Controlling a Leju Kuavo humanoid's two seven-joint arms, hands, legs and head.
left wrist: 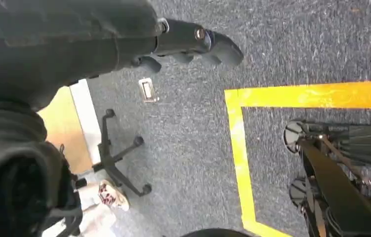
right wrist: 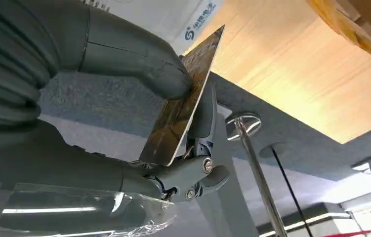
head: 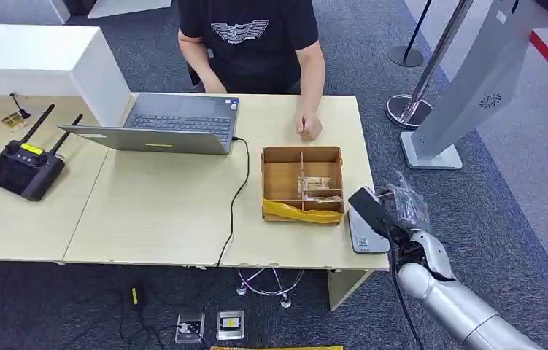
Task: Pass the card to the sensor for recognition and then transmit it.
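One card (right wrist: 183, 106): pinched between right hand's (right wrist: 124, 123) thumb and fingers, beside the table (head: 168, 211) edge, over the sensor (head: 364, 232).
Card print: unreadable.
Left hand (left wrist: 193, 44): fingers open, holding nothing, above carpet.
Sensor label: blue characters, illegible.

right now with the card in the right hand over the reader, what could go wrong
1. The right hand pinches the card only between thumb and a finger, so it might slip or twist.
2. The reader sits at the table corner; a downward push could nudge it off.
3. The box is close beside the reader, so the hand could bump it.
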